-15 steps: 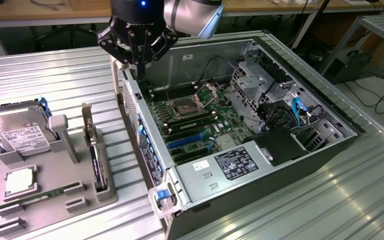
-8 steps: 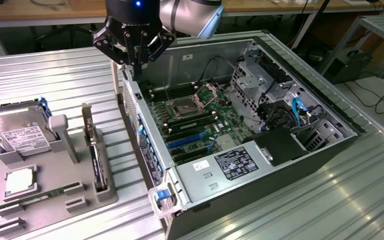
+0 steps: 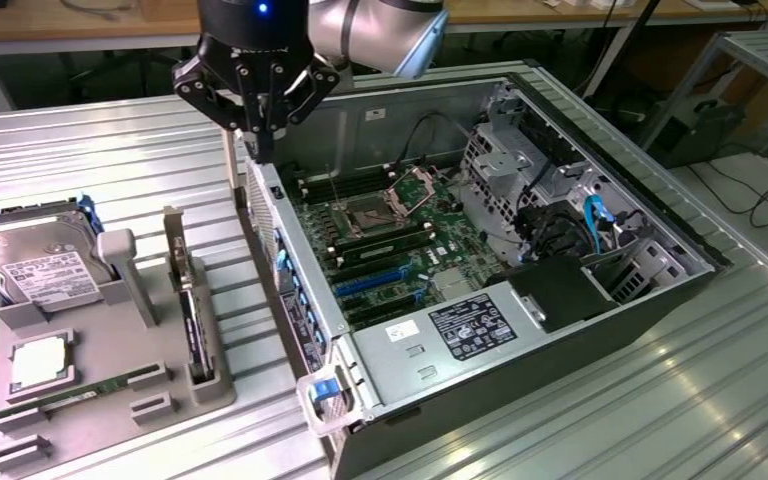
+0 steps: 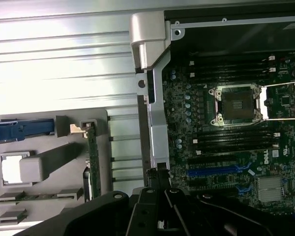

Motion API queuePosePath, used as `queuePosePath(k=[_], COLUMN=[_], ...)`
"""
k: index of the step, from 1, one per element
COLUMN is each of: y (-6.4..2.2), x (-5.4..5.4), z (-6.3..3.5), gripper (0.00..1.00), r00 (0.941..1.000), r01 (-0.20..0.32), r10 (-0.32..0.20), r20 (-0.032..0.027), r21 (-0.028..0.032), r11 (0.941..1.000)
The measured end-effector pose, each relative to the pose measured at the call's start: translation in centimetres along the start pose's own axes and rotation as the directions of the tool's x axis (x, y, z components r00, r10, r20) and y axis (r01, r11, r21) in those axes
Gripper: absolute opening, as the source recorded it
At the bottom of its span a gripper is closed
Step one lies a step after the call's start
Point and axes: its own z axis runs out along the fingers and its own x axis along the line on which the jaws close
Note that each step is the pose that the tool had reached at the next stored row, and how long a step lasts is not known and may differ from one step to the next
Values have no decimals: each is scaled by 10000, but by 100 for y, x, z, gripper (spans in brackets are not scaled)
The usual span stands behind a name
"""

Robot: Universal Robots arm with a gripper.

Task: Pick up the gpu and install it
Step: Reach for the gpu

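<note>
hovering over case edge [image 3: 284, 240], closed gripper [image 3: 264, 150], gpu [image 3: 197, 335] apart.

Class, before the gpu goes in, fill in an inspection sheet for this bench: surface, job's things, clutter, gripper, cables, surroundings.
Surface: ribbed metal table.
Job's things: gpu stands on edge in the grey holder; open computer case lies beside it, motherboard exposed.
Clutter: hard drive and memory stick in the same holder.
Gripper: gripper shut, empty, over the case's left edge, apart from the gpu.
Cables: blue and black cables inside the case.
Surroundings: wooden bench behind.
</note>
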Motion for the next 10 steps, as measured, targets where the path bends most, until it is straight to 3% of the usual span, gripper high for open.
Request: queuePosePath(k=[10], y=[-16], x=[119], z=[-3], gripper=[11], r00=[10000], r01=[-1], r10=[1], r20=[-9], r21=[1], r11=[10000])
